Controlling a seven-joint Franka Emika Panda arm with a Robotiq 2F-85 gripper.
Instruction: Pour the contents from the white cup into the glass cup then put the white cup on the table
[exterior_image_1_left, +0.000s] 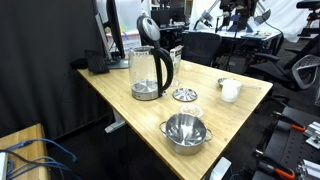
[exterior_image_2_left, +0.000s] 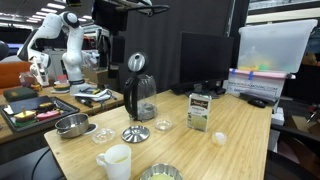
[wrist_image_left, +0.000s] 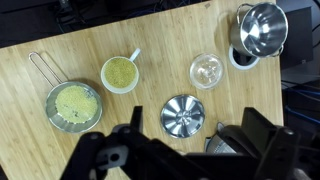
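The white cup (wrist_image_left: 120, 73) holds yellowish grains and stands on the table (wrist_image_left: 165, 35), up and to the left of my gripper in the wrist view. It also shows in both exterior views, as the white cup (exterior_image_1_left: 230, 90) and the white cup (exterior_image_2_left: 115, 160). The glass kettle (exterior_image_1_left: 150, 72), a tall clear jug with a black handle, stands under the arm. Its top edge (wrist_image_left: 212, 145) peeks out between the fingers. My gripper (wrist_image_left: 190, 145) hangs high above the table, open and empty. Its dark fingers (wrist_image_left: 252, 128) stand wide apart.
A round metal lid (wrist_image_left: 183, 115) lies beside the jug. A small glass dish (wrist_image_left: 206, 70) and a steel bowl (wrist_image_left: 260, 28) sit toward one table edge. A metal strainer dish (wrist_image_left: 73, 105) with yellow grains is next to the white cup. A box (exterior_image_2_left: 200, 110) stands further back.
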